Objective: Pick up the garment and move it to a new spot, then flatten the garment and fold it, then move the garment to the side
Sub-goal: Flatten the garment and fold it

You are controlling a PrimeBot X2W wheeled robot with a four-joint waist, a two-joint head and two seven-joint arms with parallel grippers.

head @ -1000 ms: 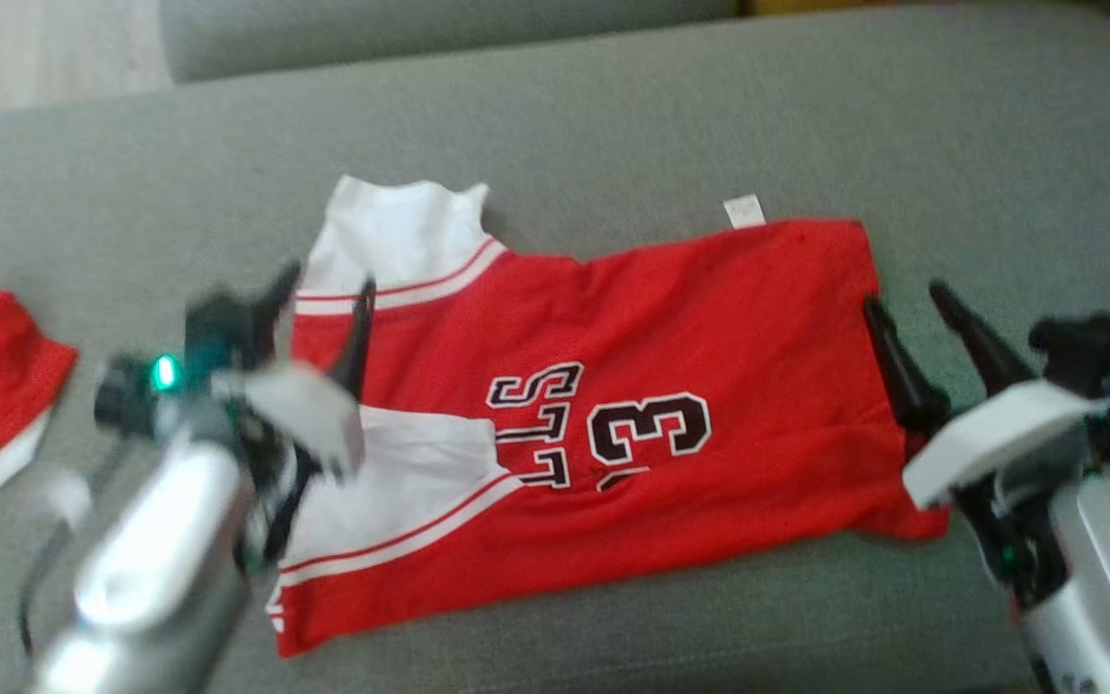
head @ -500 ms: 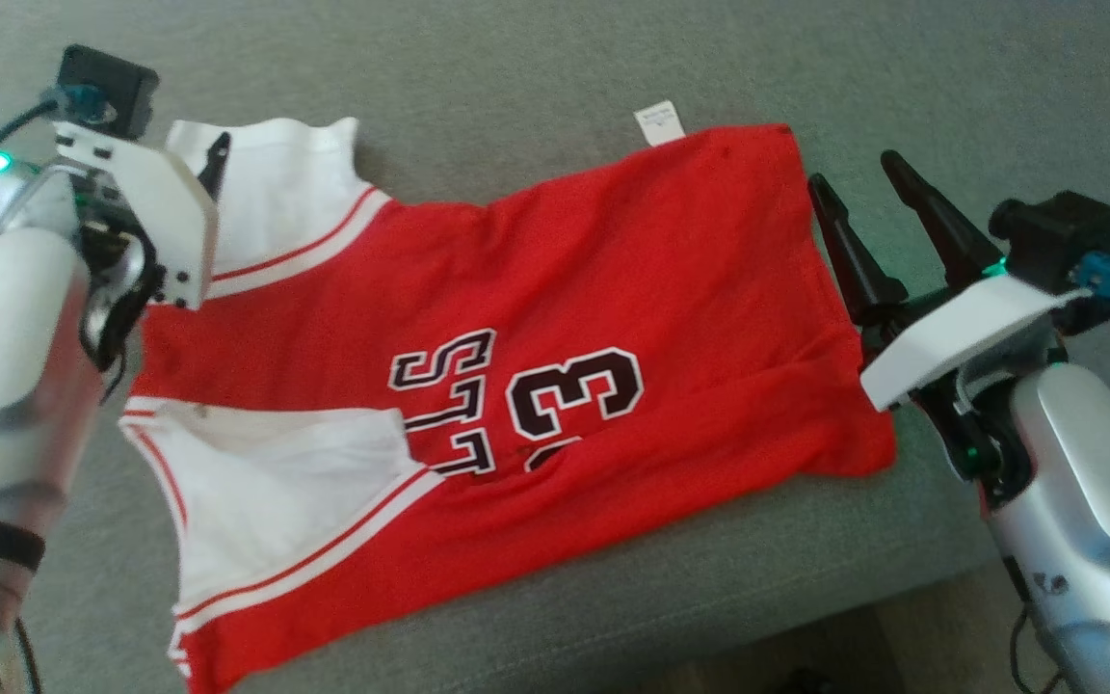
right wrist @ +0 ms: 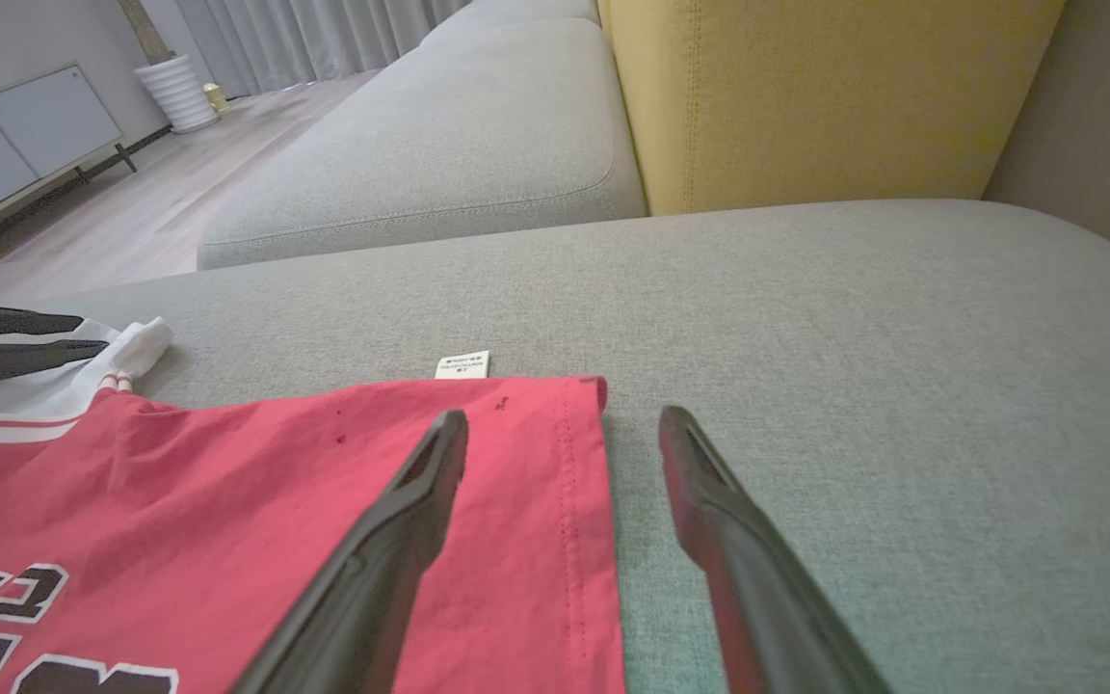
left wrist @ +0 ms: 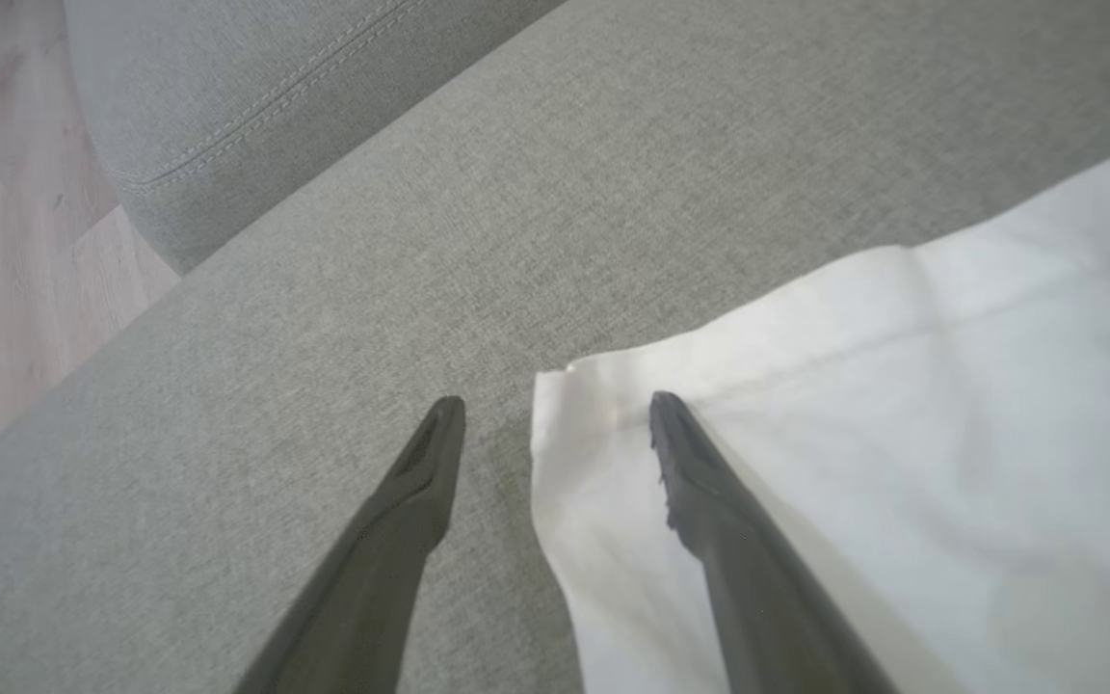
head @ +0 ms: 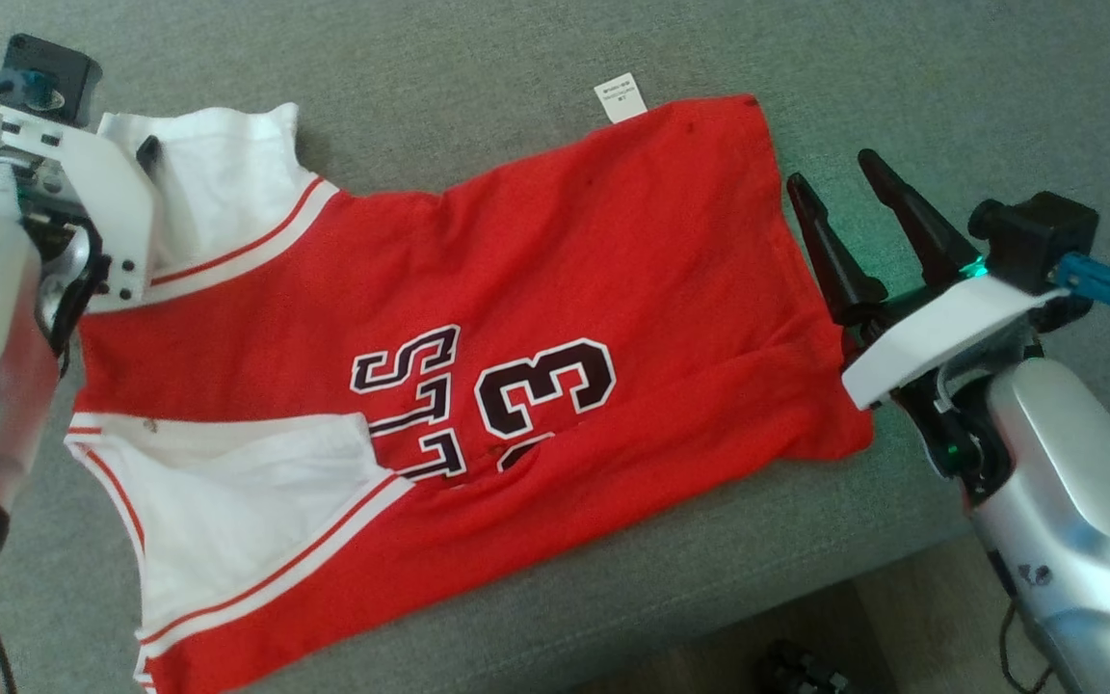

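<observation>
Nearest the robot: sofa (head: 613,617) front edge, w/ floor (head: 902,617) below it at lower right. On the seat lies the jersey (head: 478,289), red, print side up, spread sideways betw the two grippers. Neck end is toward the L fingers, hem toward the R.

R gripper (right wrist: 563,416): fingers spread wide, nothing held. Its L finger hangs over the red hem (right wrist: 579,501) and its R finger over bare sofa, so the hem edge runs betw the two. Just past the L fingertip: the hem corner and a small white tag (right wrist: 462,366). Far beyond: more seat, then a yellow cushion (right wrist: 825,96).

L gripper (left wrist: 555,403): also spread, empty. Its R finger is over the white shoulder strap (left wrist: 854,405), its L finger over bare sofa, and the strap corner lies betw the tips. Can't tell if either finger touches cloth. Beyond the tips: sofa, then floor.

Progress, as I judge it: pick-up and re-spot look done, since the cloth is laid out and mostly flat. A few creases show near the hem, and the near white armhole panel (head: 247,492) looks turned over. So flattening is approx finished, or the fingers are lining up at both far corners for the next fold. One fold made, near side over the print; move to the side not started.
</observation>
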